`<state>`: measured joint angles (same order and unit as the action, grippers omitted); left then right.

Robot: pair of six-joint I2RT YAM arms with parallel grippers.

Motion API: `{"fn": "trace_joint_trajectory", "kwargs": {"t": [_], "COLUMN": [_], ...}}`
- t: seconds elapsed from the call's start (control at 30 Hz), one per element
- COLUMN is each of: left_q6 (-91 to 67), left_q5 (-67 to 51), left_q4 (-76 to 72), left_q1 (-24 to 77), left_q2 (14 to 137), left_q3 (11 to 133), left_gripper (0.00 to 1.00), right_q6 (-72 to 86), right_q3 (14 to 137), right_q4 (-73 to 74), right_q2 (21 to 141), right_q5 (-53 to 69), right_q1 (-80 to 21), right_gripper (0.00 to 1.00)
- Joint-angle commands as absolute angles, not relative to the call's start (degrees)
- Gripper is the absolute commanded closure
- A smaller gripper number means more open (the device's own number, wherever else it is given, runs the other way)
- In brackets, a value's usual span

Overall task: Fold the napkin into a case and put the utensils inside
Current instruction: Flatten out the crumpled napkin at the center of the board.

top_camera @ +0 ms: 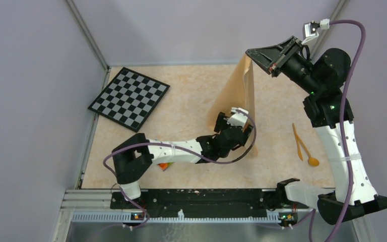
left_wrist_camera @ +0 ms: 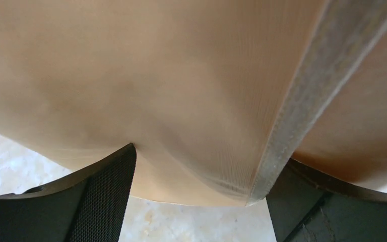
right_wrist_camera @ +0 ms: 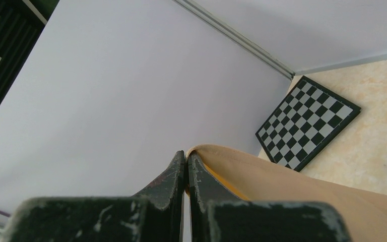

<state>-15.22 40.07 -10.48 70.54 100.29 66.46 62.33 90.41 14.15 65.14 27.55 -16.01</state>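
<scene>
- Peach napkin (top_camera: pixel 238 91) is being dangled over the table (top_camera: pixel 181 106), a corner being pinched by the right pincer (top_camera: pixel 251 52).
- Its lower edge is being straddled by the open left pincer (top_camera: pixel 235 119); closing there seems needed before folding.

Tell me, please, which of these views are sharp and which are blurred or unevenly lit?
Top external: evenly lit and sharp, soft shadows only. Left wrist: the napkin fills the frame, too close to be fully sharp. Right wrist: the checkerboard is crisp; the right gripper, up close, is slightly soft.
</scene>
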Motion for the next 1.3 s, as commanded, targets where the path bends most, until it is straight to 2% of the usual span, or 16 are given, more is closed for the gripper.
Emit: {"fn": "trace_joint_trajectory", "kwargs": {"t": [0.0,0.1,0.2,0.3,0.4,0.43,0.6,0.77,0.9,1.0,1.1,1.2,1.23,1.27], "left_q6": [-13.2,-13.9,-14.0,-13.6,-13.2,-12.9,-5.8,-2.8,-2.0,0.1,4.2,7.6,8.2,7.2], "left_q5": [40.5,40.9,43.9,45.1,43.7,43.1,36.6,23.0,19.3,18.6,23.3,30.4,30.8,25.7], "left_q4": [-14.4,-13.7,-11.7,-5.1,4.6,7.7,20.9,33.3,39.6,38.3,37.6,35.3,34.6,34.4], "left_q1": [69.4,68.4,68.2,68.3,68.5,68.8,72.7,76.9,79.6,79.6,79.6,78.9,76.7,71.0], "left_q2": [103.9,105.5,104.0,98.7,90.1,86.7,71.6,65.0,65.1,63.4,62.8,64.5,65.8,67.6], "left_q3": [72.5,73.9,73.7,72.6,71.6,71.5,76.5,89.7,99.1,100.0,99.3,96.9,96.2,95.8], "left_gripper": [0.07,0.08,0.44,0.67,0.95,1.0,1.0,1.0,1.0,1.0,1.0,1.0,1.0,1.0], "right_q6": [63.3,62.6,60.7,53.4,44.0,41.2,31.8,27.6,29.7,32.1,31.3,31.2,31.5,31.7], "right_q3": [93.7,94.3,94.4,97.1,100.5,100.9,97.3,94.4,95.6,93.9,90.7,85.0,83.0,81.0], "right_q4": [11.7,12.7,14.1,20.2,27.3,29.1,28.4,23.2,18.0,13.2,14.4,19.1,20.5,21.3], "right_q2": [63.7,63.6,63.4,63.7,62.8,61.8,52.9,43.9,39.2,35.7,33.8,33.2,33.5,34.0], "right_q5": [28.7,28.4,28.2,25.9,20.7,18.1,10.8,19.7,27.4,28.0,20.3,6.3,1.9,-3.1], "right_q1": [-16.2,-16.3,-16.3,-16.3,-16.2,-16.2,-16.2,-16.2,-16.2,-16.2,-16.2,-16.2,-16.2,-16.2], "right_gripper": [1.0,1.0,1.0,1.0,1.0,1.0,1.0,1.0,1.0,1.0,1.0,1.0,1.0,1.0]}}
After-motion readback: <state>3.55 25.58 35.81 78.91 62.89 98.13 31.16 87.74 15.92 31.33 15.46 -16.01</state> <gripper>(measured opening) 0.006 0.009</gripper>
